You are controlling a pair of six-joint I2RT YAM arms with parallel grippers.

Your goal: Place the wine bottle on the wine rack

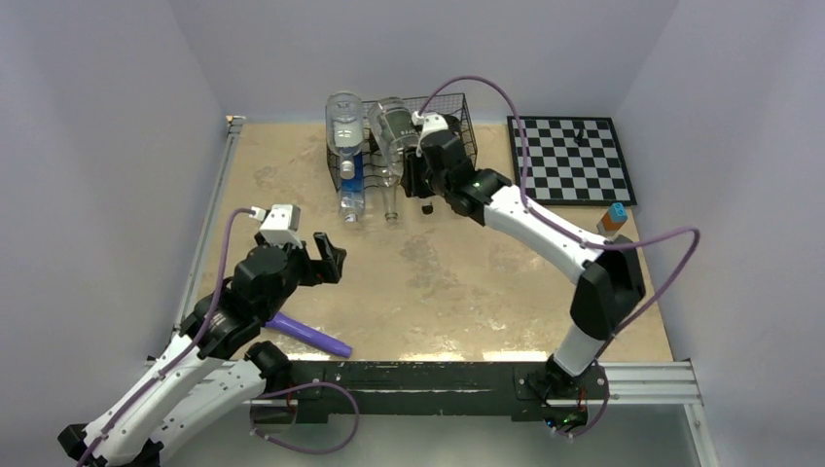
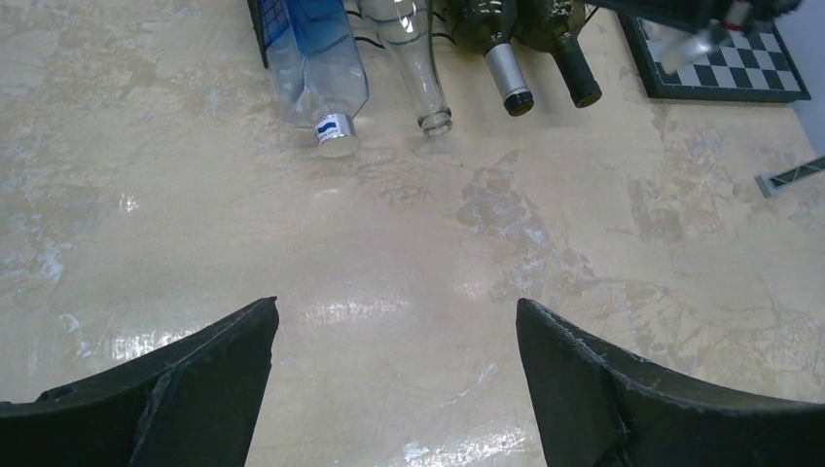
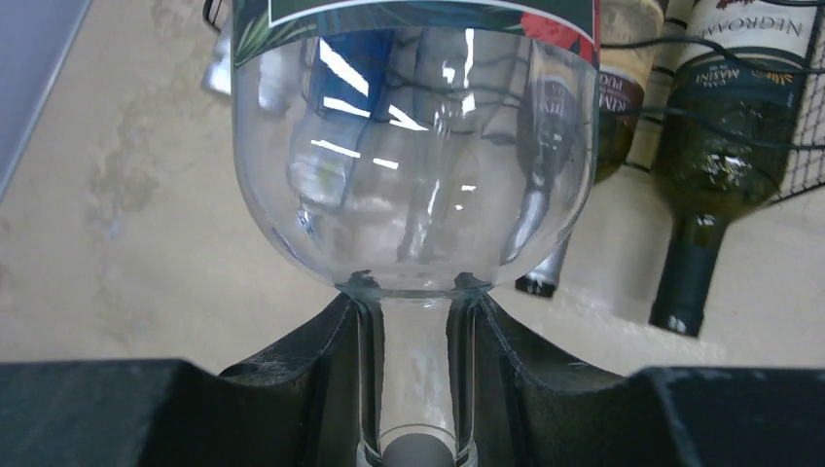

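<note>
My right gripper (image 3: 413, 326) is clamped on the clear wine bottle (image 3: 413, 175) by its neck. Bottle's up at the wine rack (image 1: 465, 131), beside other bottles (image 3: 725, 126) — left gripper (image 2: 394, 321) gapes wide over the table (image 2: 146, 165).

Mottled beige tabletop (image 1: 438, 282) carries: wine rack (image 1: 465, 131) at far edge, chessboard (image 1: 569, 161) far right, orange-and-blue block (image 1: 613, 216) just beside it, purple object (image 1: 311, 334) near left.

Up and right of your right gripper (image 3: 413, 331): dark green bottle (image 3: 722, 136), label reads "NEGROAM…", cut off. Neighbouring bottle (image 3: 627, 97), just left: "RIM…" only.
</note>
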